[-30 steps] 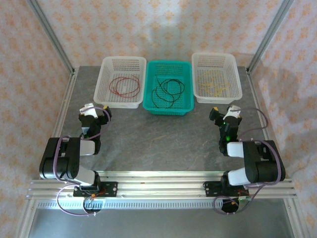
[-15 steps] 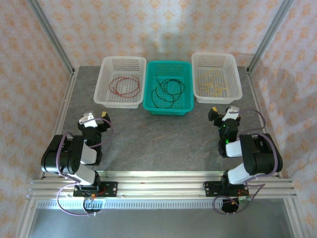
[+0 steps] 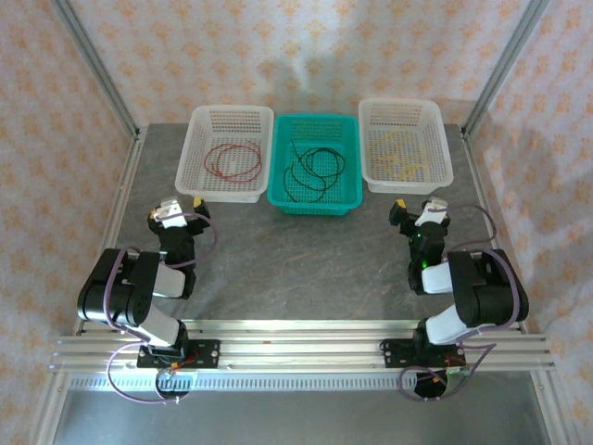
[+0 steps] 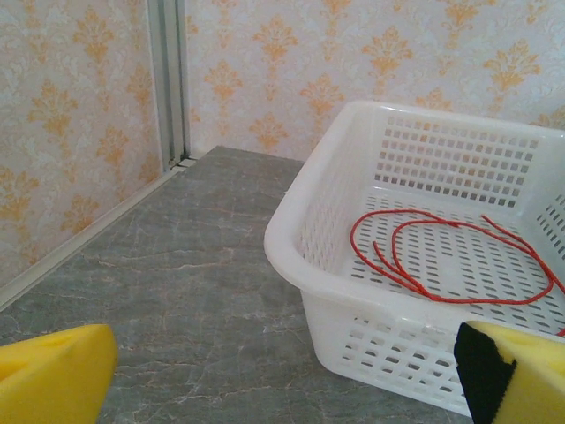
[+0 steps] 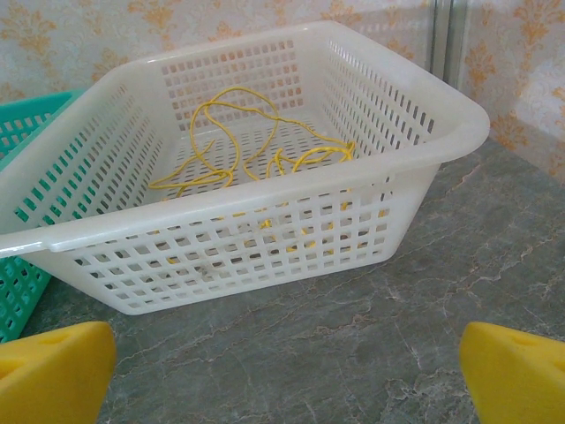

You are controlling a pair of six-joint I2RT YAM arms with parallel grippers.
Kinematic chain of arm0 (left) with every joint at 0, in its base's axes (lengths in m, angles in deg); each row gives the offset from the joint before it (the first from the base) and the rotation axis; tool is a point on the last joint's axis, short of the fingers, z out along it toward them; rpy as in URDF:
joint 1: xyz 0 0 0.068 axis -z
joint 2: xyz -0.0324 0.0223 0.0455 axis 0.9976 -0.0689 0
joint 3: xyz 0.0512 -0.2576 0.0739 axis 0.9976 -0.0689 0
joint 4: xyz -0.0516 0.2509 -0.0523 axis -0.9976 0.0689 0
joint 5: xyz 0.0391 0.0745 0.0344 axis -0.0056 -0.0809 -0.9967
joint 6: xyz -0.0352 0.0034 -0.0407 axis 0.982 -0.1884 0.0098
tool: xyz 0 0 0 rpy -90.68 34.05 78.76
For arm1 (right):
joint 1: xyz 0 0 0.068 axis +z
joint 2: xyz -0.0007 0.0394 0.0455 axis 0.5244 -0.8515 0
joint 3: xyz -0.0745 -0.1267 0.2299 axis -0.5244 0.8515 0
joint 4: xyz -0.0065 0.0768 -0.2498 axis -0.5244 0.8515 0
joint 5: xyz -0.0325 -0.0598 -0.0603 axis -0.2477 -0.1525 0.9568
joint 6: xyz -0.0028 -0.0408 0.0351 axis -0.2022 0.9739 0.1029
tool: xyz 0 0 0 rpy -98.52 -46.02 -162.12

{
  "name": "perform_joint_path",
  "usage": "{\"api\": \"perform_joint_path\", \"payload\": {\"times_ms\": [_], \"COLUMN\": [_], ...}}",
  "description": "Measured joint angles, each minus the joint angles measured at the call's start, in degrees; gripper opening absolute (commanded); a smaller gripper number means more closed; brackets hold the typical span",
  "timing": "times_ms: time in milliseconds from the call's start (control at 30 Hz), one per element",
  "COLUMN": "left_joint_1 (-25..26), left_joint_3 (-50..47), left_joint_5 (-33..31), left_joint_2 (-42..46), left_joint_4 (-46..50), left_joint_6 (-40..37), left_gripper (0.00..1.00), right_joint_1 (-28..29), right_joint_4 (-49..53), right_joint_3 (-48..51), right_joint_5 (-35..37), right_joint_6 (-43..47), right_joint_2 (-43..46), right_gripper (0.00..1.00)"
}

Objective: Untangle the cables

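Three cables, three baskets, one strand in each: the red cable (image 3: 232, 159) loops in the left white basket (image 3: 196, 188), the black cable (image 3: 313, 171) curls in the green basket (image 3: 315, 207) in the middle, and the yellow cable (image 3: 398, 153) lies in the right white basket (image 3: 408, 188). The baskets stand in a row along the far side of the grey table (image 3: 296, 264). Nearer the arms, the left gripper (image 3: 182, 209) sits low just in front of the left white basket, apart from it, jaws spread wide with nothing between them. In its wrist view the yellow pads (image 4: 53, 375) sit at the two bottom corners, and the red cable lies ahead and to the right, down inside the basket wall. Over on the other side, the right gripper (image 3: 419, 208) is also near its basket but clear of it, gaping wide and empty. Its yellow pads (image 5: 53, 371) frame the basket, and the yellow cable rests ahead on the basket floor, untouched.
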Motion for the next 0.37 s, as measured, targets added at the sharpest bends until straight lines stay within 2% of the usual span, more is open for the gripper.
{"api": "perform_joint_path", "payload": {"times_ms": [367], "left_joint_1": [0.0], "left_joint_3": [0.0], "left_joint_5": [0.4], "left_joint_2": [0.0], "left_joint_4": [0.5], "left_joint_6": [0.0], "left_gripper": [1.00], "right_joint_1": [0.0], "right_joint_4": [0.0], "right_joint_3": [0.0], "right_joint_5": [0.0], "right_joint_6": [0.0], "right_joint_2": [0.0], "right_gripper": [1.00]}}
